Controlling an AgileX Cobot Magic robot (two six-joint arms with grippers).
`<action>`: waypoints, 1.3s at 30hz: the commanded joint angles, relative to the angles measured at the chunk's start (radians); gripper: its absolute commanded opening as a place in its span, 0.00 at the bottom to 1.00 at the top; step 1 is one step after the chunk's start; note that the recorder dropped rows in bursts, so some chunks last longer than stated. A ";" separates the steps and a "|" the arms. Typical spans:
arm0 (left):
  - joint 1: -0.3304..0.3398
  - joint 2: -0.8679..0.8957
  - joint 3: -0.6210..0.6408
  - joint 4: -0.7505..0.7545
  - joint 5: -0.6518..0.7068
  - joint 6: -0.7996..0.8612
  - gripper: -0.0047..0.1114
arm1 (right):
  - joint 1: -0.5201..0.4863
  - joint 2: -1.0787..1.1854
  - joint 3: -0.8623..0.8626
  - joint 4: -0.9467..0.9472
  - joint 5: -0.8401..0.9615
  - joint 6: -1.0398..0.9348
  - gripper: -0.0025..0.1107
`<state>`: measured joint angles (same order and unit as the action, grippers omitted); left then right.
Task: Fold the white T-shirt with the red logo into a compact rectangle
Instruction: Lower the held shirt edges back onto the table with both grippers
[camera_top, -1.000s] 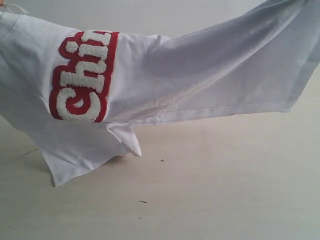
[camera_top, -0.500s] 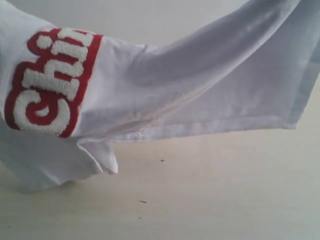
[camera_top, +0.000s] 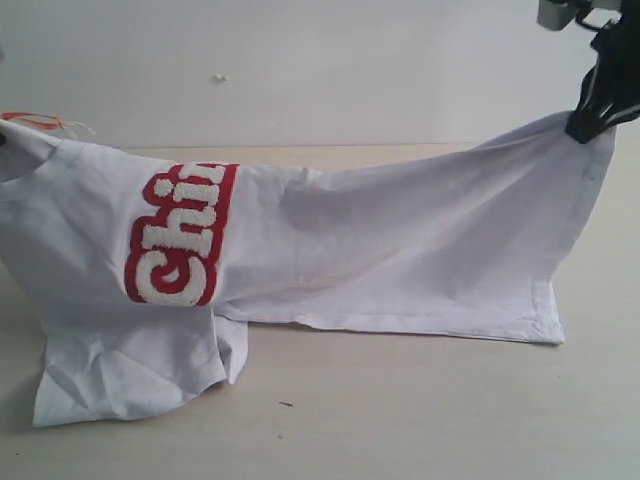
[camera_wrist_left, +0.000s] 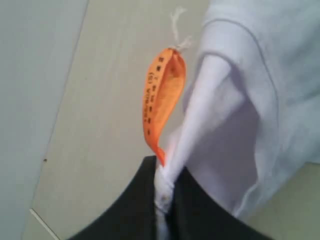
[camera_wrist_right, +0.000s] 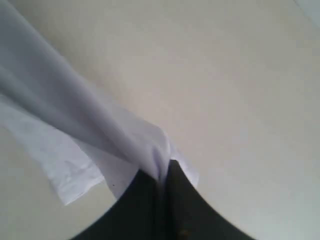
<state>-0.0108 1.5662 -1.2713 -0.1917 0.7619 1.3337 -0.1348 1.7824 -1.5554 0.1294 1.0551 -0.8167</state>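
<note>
The white T-shirt (camera_top: 400, 250) hangs stretched between my two grippers, its lower part resting on the table. The red logo (camera_top: 180, 232) shows sideways on the left part, folded over. My right gripper (camera_top: 588, 128) is shut on the shirt's hem corner at the upper right; the wrist view shows cloth (camera_wrist_right: 90, 125) pinched between the black fingers (camera_wrist_right: 150, 200), gripper (camera_wrist_right: 162, 172). At the far left edge my left gripper (camera_wrist_left: 162, 185) is shut on the bunched neck beside the orange tag (camera_wrist_left: 162, 95); the exterior view shows only that tag (camera_top: 30, 118).
A light wooden table (camera_top: 420, 410) spreads under the shirt, with a small dark speck (camera_top: 286, 404) near the front. A pale wall (camera_top: 300, 70) rises behind the table. A sleeve and lower fold (camera_top: 130, 375) lie crumpled on the table at the left.
The shirt has dropped lower and shifted right in the exterior view. Its bottom edge now rests on the table, and the right gripper has come into sight.
</note>
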 joint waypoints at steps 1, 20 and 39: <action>0.000 0.130 0.004 -0.007 -0.246 0.039 0.04 | 0.001 0.121 -0.051 -0.099 -0.182 0.006 0.02; 0.000 0.482 0.004 -0.013 -0.762 0.112 0.04 | 0.001 0.420 -0.093 -0.110 -0.689 -0.054 0.02; 0.000 0.552 0.004 -0.002 -0.959 0.103 0.66 | 0.001 0.485 -0.093 -0.129 -0.811 -0.046 0.28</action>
<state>-0.0108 2.1147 -1.2698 -0.1919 -0.1484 1.4469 -0.1325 2.2717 -1.6399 0.0088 0.2659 -0.8633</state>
